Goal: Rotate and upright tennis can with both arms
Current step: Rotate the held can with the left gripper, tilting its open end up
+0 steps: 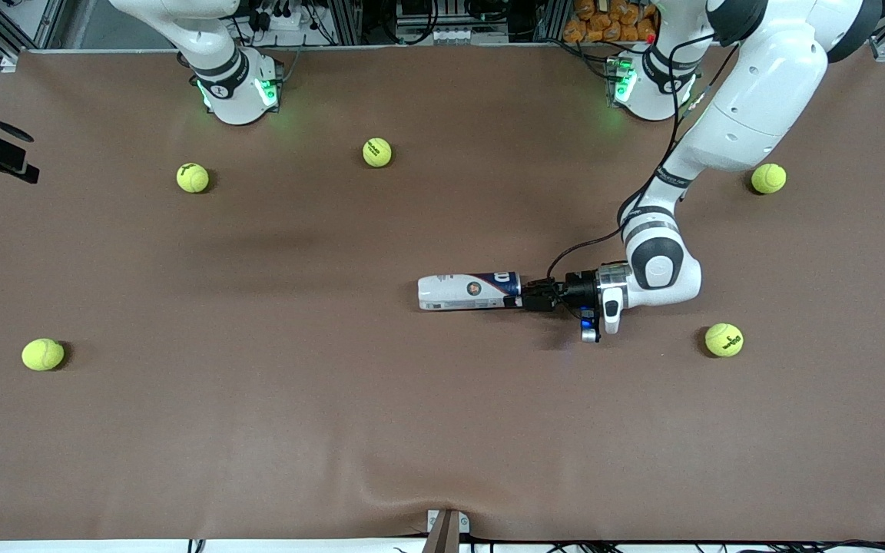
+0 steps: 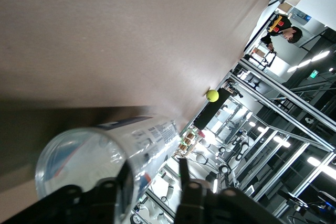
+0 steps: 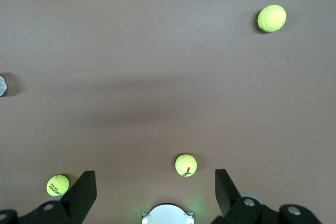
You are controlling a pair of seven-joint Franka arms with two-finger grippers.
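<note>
While tennis can [image 1: 467, 292] lies flat, L gripper [image 1: 528, 296] at its end.

Setting: robotics lab. Two white arms on green-lit bases [image 1: 241, 92] bolted along one edge of a desk [image 1: 258, 430] under a brown cover. Aluminium-profile framing [image 2: 294, 108] surrounds the cell. Cabling and electronics racks [image 1: 427, 19] sit past the bases. Ceiling strip lights [image 2: 320, 56], open hall, one person [image 2: 283, 30] visible.
</note>
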